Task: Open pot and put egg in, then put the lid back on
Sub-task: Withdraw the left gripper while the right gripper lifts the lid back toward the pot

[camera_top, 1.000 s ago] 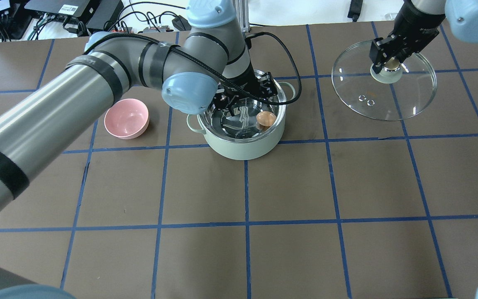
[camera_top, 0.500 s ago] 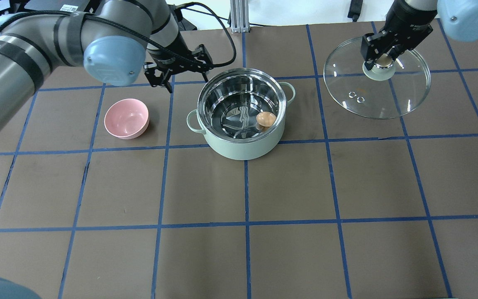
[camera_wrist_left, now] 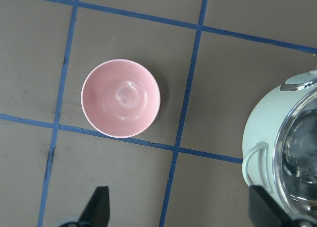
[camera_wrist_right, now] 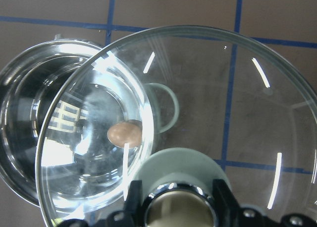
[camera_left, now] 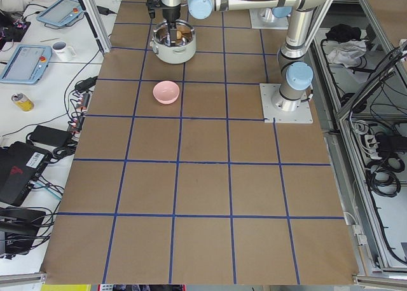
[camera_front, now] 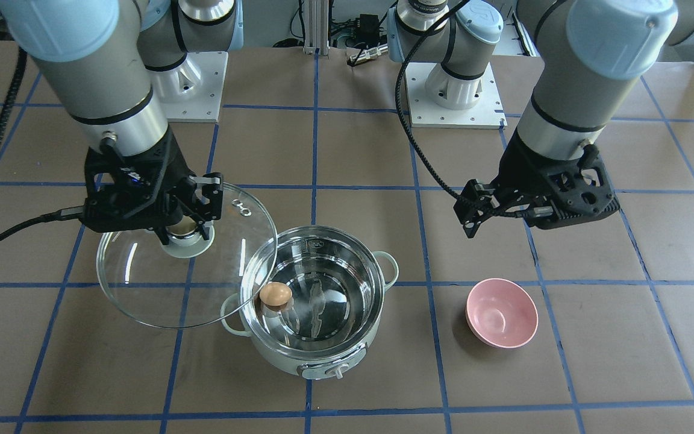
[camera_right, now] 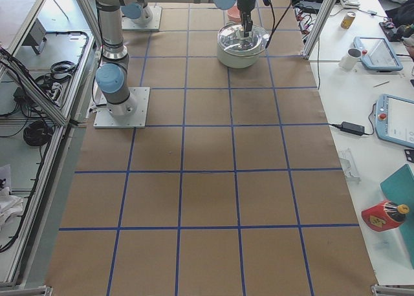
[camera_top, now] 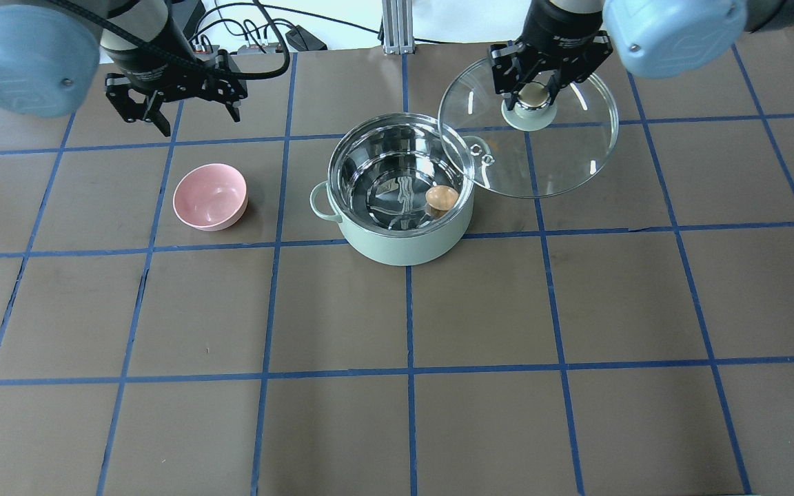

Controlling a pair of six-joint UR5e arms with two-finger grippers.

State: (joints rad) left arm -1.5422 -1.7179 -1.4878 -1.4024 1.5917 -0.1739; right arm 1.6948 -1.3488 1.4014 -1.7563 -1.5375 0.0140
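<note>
- Right fingers point(camera_wrist_right: 223, 202) are clamped on the knob point(camera_top: 533, 110) of the lid point(camera_top: 548, 169). The lid hangs above the worktop point(camera_top: 507, 310), with its edge overlapping the rim of the pot point(camera_top: 404, 248). It's not seated yet.
- The egg point(camera_top: 442, 198) is in the pot, on the steel floor against the wall on the lid side.
- Left fingers point(camera_wrist_left: 99, 209) are apart and empty, hovering near the pink bowl point(camera_top: 209, 196), well apart from the pot.
- Handling: the glass lid is stiff, brittle and probably heavy for a single-point hold. The knob is the only sensible grip, but it looks smooth, so I expect the lid could swing or tilt between the fingers.
- Next: I'd centre it over the rim, level it and lower slowly. Glass on steel will likely skate if it lands off-centre.
- The egg is light, fragile and rolls easily. It sits low, so I judge the lid clears it.
</note>
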